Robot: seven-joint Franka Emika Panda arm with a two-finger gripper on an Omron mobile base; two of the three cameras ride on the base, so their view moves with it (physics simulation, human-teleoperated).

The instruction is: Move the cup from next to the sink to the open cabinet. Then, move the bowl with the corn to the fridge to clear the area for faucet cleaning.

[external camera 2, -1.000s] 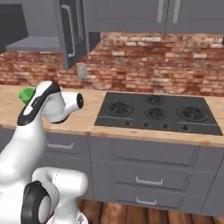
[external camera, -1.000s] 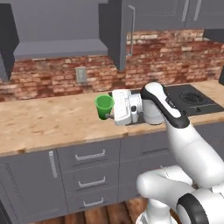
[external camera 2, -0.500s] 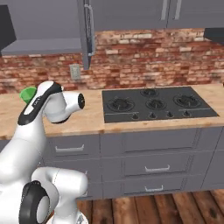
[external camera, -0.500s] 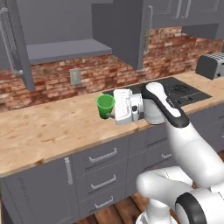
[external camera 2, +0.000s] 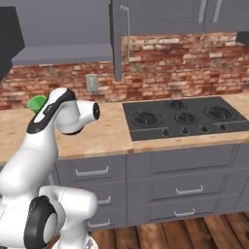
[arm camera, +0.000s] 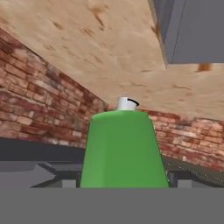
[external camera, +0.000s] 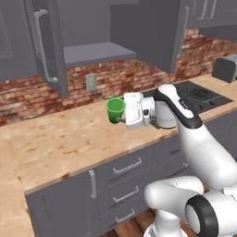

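One green cup [external camera: 115, 109] pinched in the tool [external camera: 121, 111], held upright above the wooden desk [external camera: 60, 139], clear of its top. Arm bent forward at the elbow, forearm level, hand turned sideways toward the brick wall. Above and behind, open cabinet [external camera: 95, 52] with its grey shelf bare and door [external camera: 44, 44] swung to the left.

From the right base view, just a sliver of cup [external camera 2: 36, 102] past the arm's shoulder; black stove [external camera 2: 182, 116] set in the desk [external camera 2: 109, 133] to the right.

From the hand view, cup [arm camera: 123, 148] seen large, rolled upside down with the hand, between the jaws.
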